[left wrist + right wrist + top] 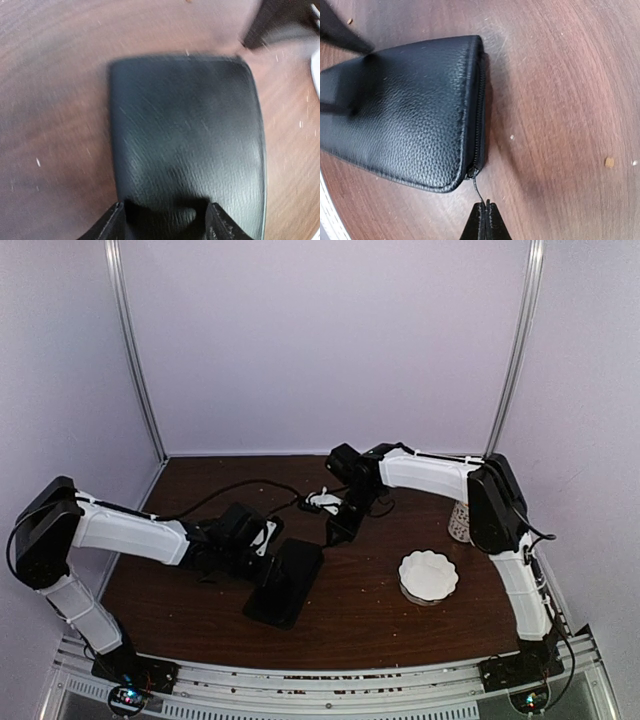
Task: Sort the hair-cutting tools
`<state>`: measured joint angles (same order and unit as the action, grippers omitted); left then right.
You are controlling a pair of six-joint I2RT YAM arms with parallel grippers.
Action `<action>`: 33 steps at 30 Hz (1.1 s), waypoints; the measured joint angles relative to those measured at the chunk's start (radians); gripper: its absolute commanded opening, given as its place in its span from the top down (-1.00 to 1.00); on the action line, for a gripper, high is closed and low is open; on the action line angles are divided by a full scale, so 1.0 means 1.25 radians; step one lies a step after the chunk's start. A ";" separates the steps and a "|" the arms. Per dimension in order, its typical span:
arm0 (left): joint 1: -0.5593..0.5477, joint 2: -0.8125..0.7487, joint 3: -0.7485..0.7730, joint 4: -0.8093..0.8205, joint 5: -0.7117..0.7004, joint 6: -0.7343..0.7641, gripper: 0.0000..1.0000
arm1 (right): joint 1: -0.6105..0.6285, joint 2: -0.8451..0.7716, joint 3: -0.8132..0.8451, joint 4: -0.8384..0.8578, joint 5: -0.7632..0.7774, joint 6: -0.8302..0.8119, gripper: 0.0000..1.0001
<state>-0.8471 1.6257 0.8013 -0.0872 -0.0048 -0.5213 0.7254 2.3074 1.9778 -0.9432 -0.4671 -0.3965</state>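
We see the case [288, 585] just left of centre in the top view, lying on the table [380, 625] as a long black slab running from lower left to upper right. The bowl [428, 575] sits right of centre, well apart from the case, and nothing shows inside it. The left gripper [165, 222] comes in from the left of the top view onto the case's left edge. In its wrist view the fingers [112, 226] stand apart at the bottom of the frame with the case's near end between them. That view is motion-blurred, so we cannot tell whether they clamp the case or only sit over it. The right gripper [485, 220] reaches in from the right of the top view to the case's upper end. In its wrist view the jaws are closed tight at bottom centre, pinching the zip pull [477, 190], a thin strand running up to the slider at the case's lower corner. The zip [479, 115] runs along the case's right edge in that frame and looks closed along the stretch we can see. As for the hair-cutting tools, we cannot tell where they are: no scissors or clips show in any of the three views.
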 measured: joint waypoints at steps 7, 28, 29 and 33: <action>-0.116 -0.090 0.000 -0.187 -0.058 0.066 -0.18 | 0.000 0.023 0.013 -0.010 -0.001 0.000 1.00; -0.278 -0.027 0.116 -0.451 -0.178 0.378 -0.09 | 0.001 0.000 -0.067 0.028 -0.004 -0.015 1.00; -0.280 -0.024 0.117 -0.452 -0.180 0.390 -0.09 | 0.002 0.000 -0.068 0.028 -0.004 -0.016 1.00; -0.282 -0.004 0.129 -0.444 -0.182 0.425 0.03 | 0.008 -0.013 -0.088 0.034 -0.004 -0.016 1.00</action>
<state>-1.1992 1.6207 0.9630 -0.6422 -0.2317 0.0101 0.7349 2.2910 1.8683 -0.9009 -0.4725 -0.4168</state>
